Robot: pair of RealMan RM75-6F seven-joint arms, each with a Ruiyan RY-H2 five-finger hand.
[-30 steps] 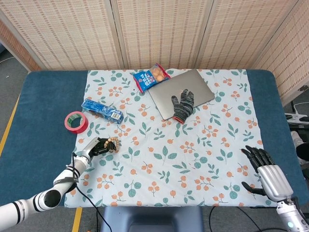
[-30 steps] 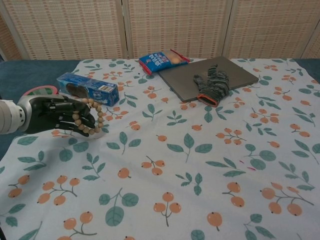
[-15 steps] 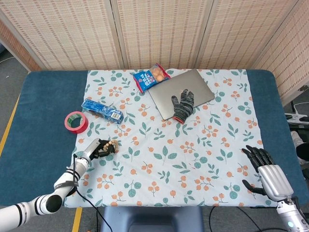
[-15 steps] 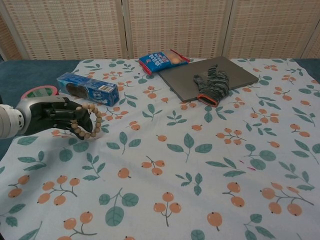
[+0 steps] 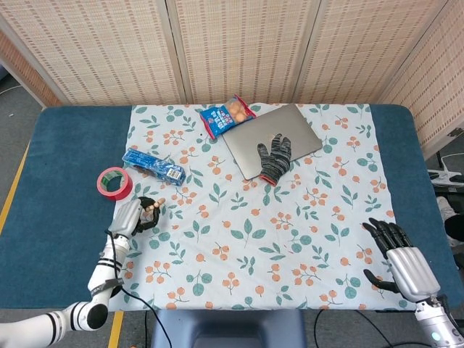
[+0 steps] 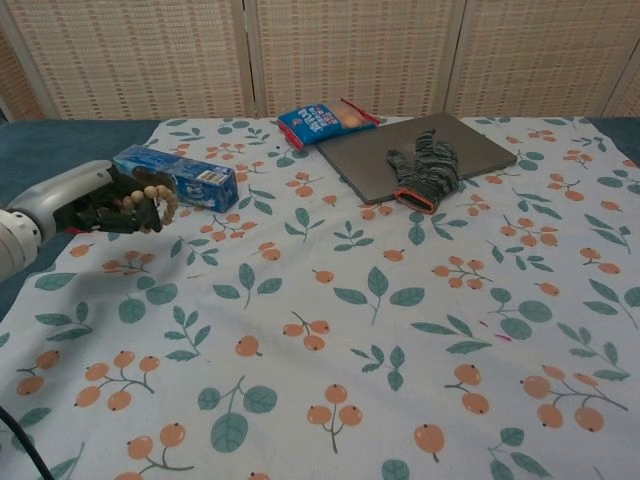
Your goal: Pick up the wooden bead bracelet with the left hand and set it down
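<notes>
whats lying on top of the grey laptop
A dark knit glove lies on the closed grey laptop, fingers pointing toward the screens, its red cuff at the laptop's near edge. The snack bag sits by the laptop's far left corner. The lid under the glove is hidden.

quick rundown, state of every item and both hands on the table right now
wooden bead bracelet: held in the left hand, off the cloth
left hand: fingers curled around the bracelet
right hand: fingers apart, holding nothing
laptop: lid closed, lying flat
glove: lying flat on the laptop
snack bag: lying flat, looks sealed
blue packet: lying on the cloth
red tape roll: lying flat
</notes>
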